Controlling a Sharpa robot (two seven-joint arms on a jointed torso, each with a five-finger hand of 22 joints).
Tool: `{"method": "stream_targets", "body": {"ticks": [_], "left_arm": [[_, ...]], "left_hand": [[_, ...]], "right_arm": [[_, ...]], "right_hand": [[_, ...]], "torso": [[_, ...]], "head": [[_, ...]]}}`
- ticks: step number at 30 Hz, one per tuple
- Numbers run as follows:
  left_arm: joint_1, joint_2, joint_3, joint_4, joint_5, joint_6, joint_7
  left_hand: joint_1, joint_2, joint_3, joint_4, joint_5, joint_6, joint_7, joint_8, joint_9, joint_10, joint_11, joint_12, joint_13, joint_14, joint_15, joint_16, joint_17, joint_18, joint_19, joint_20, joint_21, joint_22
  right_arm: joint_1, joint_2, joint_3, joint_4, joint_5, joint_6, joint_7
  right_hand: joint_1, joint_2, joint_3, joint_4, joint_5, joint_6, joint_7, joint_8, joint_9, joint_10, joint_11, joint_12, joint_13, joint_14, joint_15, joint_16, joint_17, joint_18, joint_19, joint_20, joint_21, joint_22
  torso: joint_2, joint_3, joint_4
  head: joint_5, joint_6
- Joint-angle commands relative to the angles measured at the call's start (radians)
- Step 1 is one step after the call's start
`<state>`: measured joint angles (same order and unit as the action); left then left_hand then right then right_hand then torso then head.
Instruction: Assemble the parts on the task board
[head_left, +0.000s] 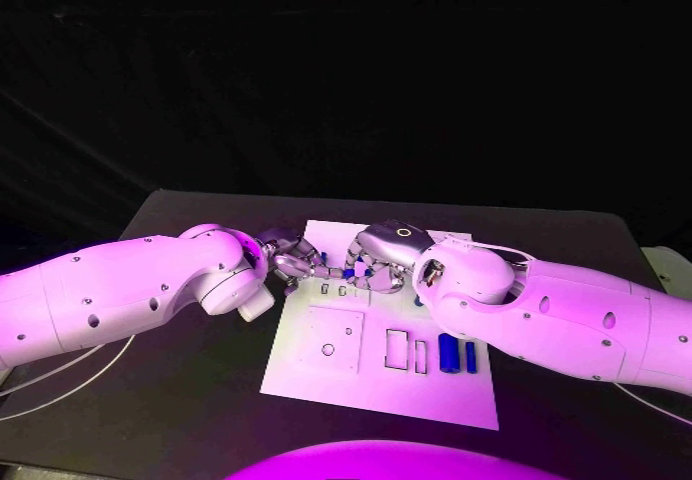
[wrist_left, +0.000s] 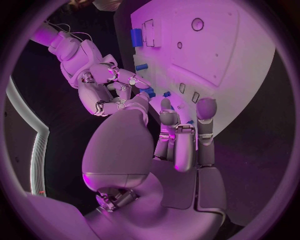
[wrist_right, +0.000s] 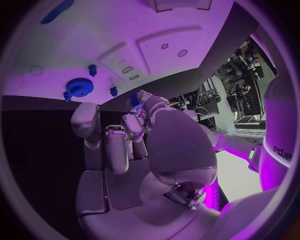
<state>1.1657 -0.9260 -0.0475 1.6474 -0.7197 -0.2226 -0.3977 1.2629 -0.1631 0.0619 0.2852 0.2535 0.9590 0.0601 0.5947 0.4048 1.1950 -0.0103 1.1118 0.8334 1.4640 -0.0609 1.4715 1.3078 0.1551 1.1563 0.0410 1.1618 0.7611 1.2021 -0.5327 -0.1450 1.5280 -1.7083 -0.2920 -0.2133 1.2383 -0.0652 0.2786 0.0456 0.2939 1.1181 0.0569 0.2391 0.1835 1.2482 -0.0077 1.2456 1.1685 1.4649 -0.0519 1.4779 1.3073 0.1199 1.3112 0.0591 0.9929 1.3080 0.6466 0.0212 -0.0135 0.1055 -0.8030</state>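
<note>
Nearest the robot on the white task board (head_left: 378, 385), two blue bars (head_left: 449, 353) are seen lying side by side at the right, just beside two narrow rectangular slots (head_left: 397, 349) that appear unfilled. A raised square panel (head_left: 333, 340) with a round hole is found to the left of these, also without a part in it. The assembly is therefore judged to be at an early stage, with most recesses yet to be filled.

Farther back, at the board's far edge, the two hands are brought close together. A small blue part (wrist_right: 133, 99) is seen at the fingertips of the right hand (head_left: 364, 266), apparently pinched there, while the other fingers are held apart. The left hand (head_left: 294, 262) is held with fingers somewhat spread over the board's far edge; whether it also touches the part cannot be told.

In the right wrist view, a blue toothed gear (wrist_right: 79, 87) and three small blue pegs (wrist_right: 92, 69) are seen on the board beside it.

The board is matt and flat, of hard plastic by its look; the parts are smooth and rigid; the hands are of jointed metal; the table (head_left: 188, 400) is dull black.
</note>
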Motion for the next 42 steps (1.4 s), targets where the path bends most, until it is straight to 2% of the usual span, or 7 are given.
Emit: {"method": "stream_targets", "body": {"ticks": [1, 13, 16, 20, 32, 42], "left_arm": [[0.000, 0.003, 0.001, 0.003, 0.004, 0.021, -0.004], [0.000, 0.005, 0.001, 0.001, 0.010, 0.021, -0.007], [0.000, 0.005, 0.001, 0.000, 0.018, 0.025, -0.008], [0.000, 0.005, 0.001, -0.001, 0.023, 0.032, -0.009], [0.000, 0.006, 0.001, -0.002, 0.023, 0.043, -0.013], [0.000, 0.008, 0.001, -0.004, 0.023, 0.040, -0.018]], "left_hand": [[0.007, 0.005, -0.010, 0.003, 0.005, -0.005, 0.000, 0.005, -0.001, 0.008, 0.001, 0.007, 0.002, 0.043, -0.005, 0.004, 0.048, -0.006, 0.001, 0.001, 0.005, 0.002], [-0.016, 0.031, -0.048, 0.008, 0.006, -0.003, 0.000, 0.009, -0.003, 0.014, 0.001, 0.015, 0.012, 0.045, -0.005, 0.007, 0.052, -0.007, 0.003, 0.002, 0.009, 0.007], [-0.022, 0.053, -0.052, 0.008, 0.007, -0.003, -0.002, 0.009, -0.004, 0.014, 0.000, 0.015, 0.012, 0.045, -0.006, 0.007, 0.053, -0.007, 0.003, 0.002, 0.010, 0.008], [-0.003, 0.070, -0.046, 0.004, 0.008, -0.004, -0.004, 0.010, -0.005, 0.014, -0.003, 0.016, 0.014, 0.046, -0.008, 0.007, 0.054, -0.007, 0.003, 0.002, 0.011, 0.010], [0.041, 0.078, -0.035, 0.001, 0.009, -0.006, -0.006, 0.012, -0.007, 0.011, -0.005, 0.013, 0.012, 0.045, -0.010, 0.007, 0.053, -0.006, 0.001, 0.001, 0.011, 0.009], [0.050, 0.102, -0.021, 0.006, 0.010, -0.007, -0.007, 0.011, -0.010, 0.012, -0.005, 0.012, 0.013, 0.045, -0.010, 0.007, 0.054, -0.006, 0.001, 0.000, 0.011, 0.010]], "right_arm": [[-0.001, 0.001, 0.000, 0.002, -0.006, -0.004, 0.004], [-0.001, 0.004, 0.000, 0.002, -0.006, -0.001, 0.004], [-0.001, 0.003, 0.000, 0.003, -0.006, -0.003, 0.004], [-0.001, 0.002, 0.000, 0.006, -0.006, -0.011, 0.004], [-0.001, 0.000, 0.000, 0.010, -0.006, -0.027, 0.005], [-0.002, -0.004, 0.000, 0.022, -0.007, -0.047, 0.014]], "right_hand": [[-0.010, 0.001, 0.001, 0.007, 0.000, 0.006, 0.003, 0.003, 0.018, 0.004, 0.003, 0.000, 0.000, 0.043, -0.008, 0.004, 0.083, -0.013, 0.007, -0.003, 0.004, 0.056], [-0.011, 0.000, 0.001, 0.008, 0.000, 0.006, 0.003, 0.003, 0.019, 0.006, 0.003, 0.001, 0.002, 0.043, -0.008, 0.004, 0.084, -0.013, 0.008, -0.003, 0.006, 0.057], [-0.011, 0.000, 0.001, 0.008, 0.000, 0.006, 0.003, 0.003, 0.019, 0.006, 0.003, 0.001, 0.002, 0.043, -0.008, 0.004, 0.084, -0.013, 0.008, -0.003, 0.006, 0.057], [-0.011, 0.000, 0.001, 0.008, 0.000, 0.006, 0.003, 0.003, 0.019, 0.006, 0.003, 0.001, 0.002, 0.043, -0.008, 0.004, 0.084, -0.013, 0.008, -0.003, 0.006, 0.057], [-0.012, 0.000, 0.001, 0.009, 0.001, 0.006, 0.003, 0.003, 0.019, 0.003, 0.003, -0.002, -0.002, 0.044, -0.008, 0.005, 0.085, -0.014, 0.009, -0.003, 0.009, 0.058], [-0.010, 0.000, 0.002, 0.009, 0.001, 0.005, 0.002, 0.003, 0.020, 0.004, 0.002, 0.000, 0.000, 0.044, -0.008, 0.005, 0.085, -0.016, 0.013, -0.003, 0.017, 0.062]], "torso": [[0.000, 0.0001, -0.0006], [0.000, -0.0005, 0.0004], [-0.001, -0.0005, 0.0005], [0.000, -0.0001, 0.0005], [0.000, 0.0000, 0.0004], [0.000, 0.0003, -0.0001]], "head": [[0.000, 0.000], [-0.001, 0.000], [-0.002, 0.000], [0.000, -0.001], [0.001, -0.001], [0.003, -0.002]]}}
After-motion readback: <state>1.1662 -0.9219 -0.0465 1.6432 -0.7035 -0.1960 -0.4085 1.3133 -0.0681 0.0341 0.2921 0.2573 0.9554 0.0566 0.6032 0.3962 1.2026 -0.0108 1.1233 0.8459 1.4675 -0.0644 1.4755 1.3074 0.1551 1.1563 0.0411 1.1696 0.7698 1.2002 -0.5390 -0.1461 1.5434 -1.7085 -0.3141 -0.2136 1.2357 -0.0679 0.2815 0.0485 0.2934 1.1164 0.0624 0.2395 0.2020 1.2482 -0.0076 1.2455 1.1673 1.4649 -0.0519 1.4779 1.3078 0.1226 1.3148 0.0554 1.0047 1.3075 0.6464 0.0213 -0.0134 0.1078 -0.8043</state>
